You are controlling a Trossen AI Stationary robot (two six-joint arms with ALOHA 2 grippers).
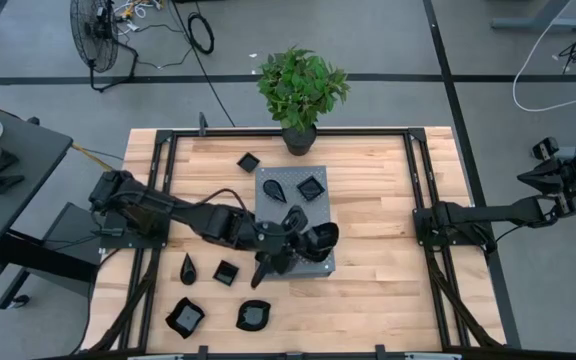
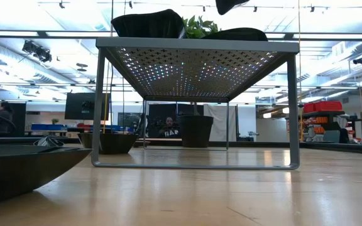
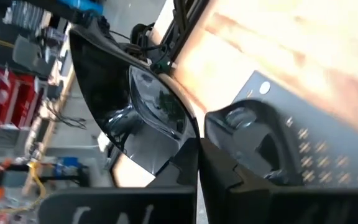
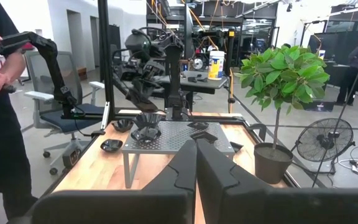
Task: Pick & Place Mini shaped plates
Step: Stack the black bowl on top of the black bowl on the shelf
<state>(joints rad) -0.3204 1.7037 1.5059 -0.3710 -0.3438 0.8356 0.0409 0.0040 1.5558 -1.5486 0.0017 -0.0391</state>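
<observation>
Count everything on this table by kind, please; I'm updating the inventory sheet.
Black mini plates: 9 (5 on the table, 3 on the slab, 1 in the left gripper)
Grey perforated slab: 1
Potted plant: 1
Total: 11
One dark shape on the slab beside the left arm is unclear and not counted.

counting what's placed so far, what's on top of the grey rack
Teardrop plate and square plate at the far end, wavy plate nearer. The left gripper, with a held plate, covers the rack's near-left part, so anything there is hidden.
</observation>
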